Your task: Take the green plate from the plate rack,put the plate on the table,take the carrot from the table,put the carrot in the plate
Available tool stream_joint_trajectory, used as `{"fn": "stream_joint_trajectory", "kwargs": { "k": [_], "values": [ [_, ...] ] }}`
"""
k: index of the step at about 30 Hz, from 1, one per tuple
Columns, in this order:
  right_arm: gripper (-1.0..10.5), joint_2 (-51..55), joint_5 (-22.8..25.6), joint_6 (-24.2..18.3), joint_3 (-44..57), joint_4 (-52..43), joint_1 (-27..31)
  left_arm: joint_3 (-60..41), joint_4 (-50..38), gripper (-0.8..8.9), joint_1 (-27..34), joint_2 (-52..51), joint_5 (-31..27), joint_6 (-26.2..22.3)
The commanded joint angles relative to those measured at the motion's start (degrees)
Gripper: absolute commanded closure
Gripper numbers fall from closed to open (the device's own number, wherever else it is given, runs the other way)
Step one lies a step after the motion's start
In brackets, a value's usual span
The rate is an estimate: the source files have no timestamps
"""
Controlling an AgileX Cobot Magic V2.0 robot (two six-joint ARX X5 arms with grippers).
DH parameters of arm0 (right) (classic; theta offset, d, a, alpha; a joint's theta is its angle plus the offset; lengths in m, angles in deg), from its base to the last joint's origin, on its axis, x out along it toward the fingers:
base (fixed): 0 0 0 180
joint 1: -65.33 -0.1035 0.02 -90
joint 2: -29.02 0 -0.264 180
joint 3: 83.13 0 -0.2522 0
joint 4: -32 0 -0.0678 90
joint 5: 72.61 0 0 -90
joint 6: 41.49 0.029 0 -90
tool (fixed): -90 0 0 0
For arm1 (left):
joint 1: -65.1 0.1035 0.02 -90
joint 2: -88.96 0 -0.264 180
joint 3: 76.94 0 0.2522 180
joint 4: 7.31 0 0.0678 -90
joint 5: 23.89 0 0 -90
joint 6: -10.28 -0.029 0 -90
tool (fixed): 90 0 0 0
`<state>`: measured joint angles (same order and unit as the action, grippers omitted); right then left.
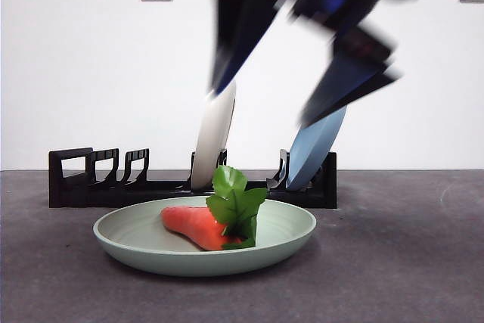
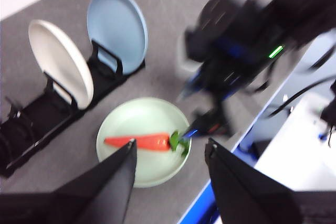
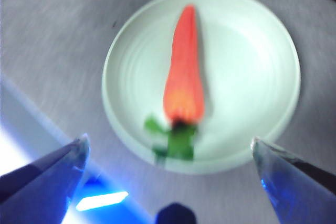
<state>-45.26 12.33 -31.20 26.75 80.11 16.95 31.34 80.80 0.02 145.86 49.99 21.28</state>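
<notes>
Both black two-jaw grippers, left (image 2: 169, 157) and right (image 3: 168, 153), hang empty, the left partly open, the right wide open. Orange toy carrot (image 1: 198, 226) lies inside the shallow sage-green plate (image 1: 136, 251) on the grey table (image 1: 408, 262) (final step apparently complete); next: clear arms.

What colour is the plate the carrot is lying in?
Pale sage green; the green plate holding the carrot shows best in the right wrist view.
</notes>
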Motion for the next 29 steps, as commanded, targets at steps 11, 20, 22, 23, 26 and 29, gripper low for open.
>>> {"fn": "stream_joint_trajectory", "kwargs": {
  "k": [11, 20, 22, 23, 26, 29],
  "values": [
    [4.3, 25.1, -2.5, 1.0, -0.1, 23.1, -0.1, 0.0, 5.2, 5.93, -0.2, 0.3, 5.3, -0.3],
    [9.5, 29.7, -2.5, 1.9, -0.1, 25.1, -0.1, 0.0, 5.2, 8.38, -0.2, 1.0, 5.9, -0.3],
    [9.5, 29.7, -2.5, 1.9, -0.1, 25.5, -0.1, 0.0, 5.2, 8.21, -0.2, 1.1, 5.9, -0.3],
    [9.5, 29.7, -2.5, 1.9, -0.1, 25.6, -0.1, 0.0, 5.2, 8.21, -0.2, 1.1, 5.9, -0.3],
    [9.5, 29.7, -2.3, 1.9, -0.1, 25.6, -0.1, 0.0, 5.2, 8.2, -0.2, 1.1, 5.9, -0.3],
    [9.5, 29.7, -2.3, 1.9, -0.1, 25.6, -0.1, 0.0, 5.2, 8.17, -0.2, 1.1, 5.8, -0.3]
  ]
}}
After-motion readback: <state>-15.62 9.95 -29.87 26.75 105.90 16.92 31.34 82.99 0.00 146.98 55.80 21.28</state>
